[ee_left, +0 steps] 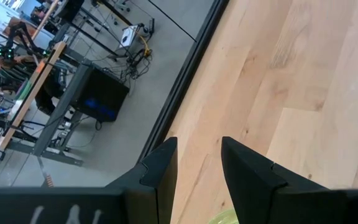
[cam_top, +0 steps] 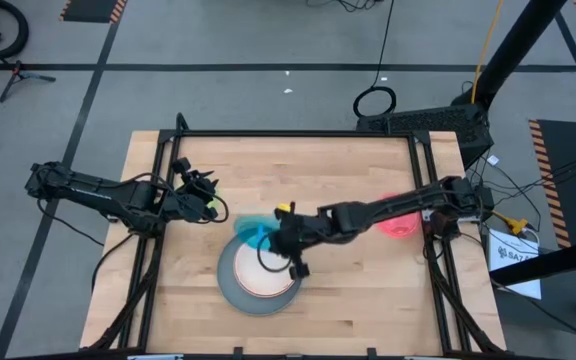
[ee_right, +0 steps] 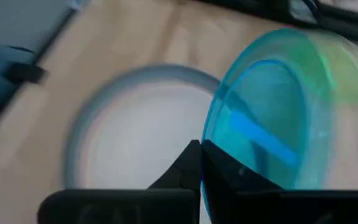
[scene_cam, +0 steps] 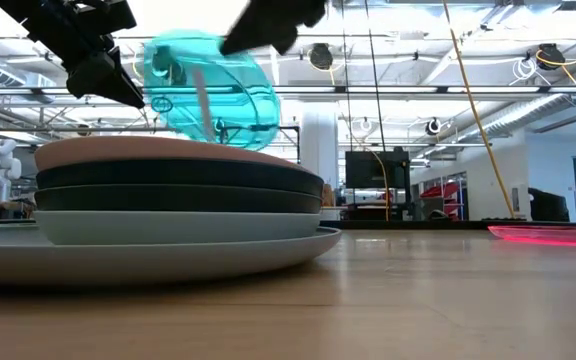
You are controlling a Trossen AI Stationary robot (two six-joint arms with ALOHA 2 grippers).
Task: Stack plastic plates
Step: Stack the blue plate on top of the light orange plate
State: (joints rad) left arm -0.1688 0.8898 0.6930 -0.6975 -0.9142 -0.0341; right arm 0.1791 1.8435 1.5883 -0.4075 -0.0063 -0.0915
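A stack of plates (cam_top: 258, 280) sits in the middle of the table near its near edge. A large grey plate (scene_cam: 168, 255) is at the bottom, with light blue, black, dark teal and salmon pink above it and a cream centre on top. My right gripper (cam_top: 280, 238) is shut on a cyan dish (cam_top: 258, 232), which is tilted above the stack's far side (scene_cam: 208, 90). My left gripper (cam_top: 208, 202) is left of the stack, its fingers a narrow gap apart (ee_left: 199, 158), with a lime green sliver (ee_left: 224, 218) between them. A pink-red plate (cam_top: 398, 222) lies flat at the right. My right gripper pinches the cyan dish by its rim (ee_right: 215, 134) between its two fingers (ee_right: 191, 165), coming from the table's right side. The dish is lifted clear and tipped steeply on edge above the stack. My left gripper is empty above the lime green dish, of which only a sliver shows low between the fingers (ee_left: 160, 168).
The right arm (cam_top: 368, 212) reaches across the pink-red plate (scene_cam: 558, 233). The black table frame (cam_top: 298, 135) runs along the far edge and both sides. Bare wood lies at the near right (cam_top: 368, 300) and at the far middle.
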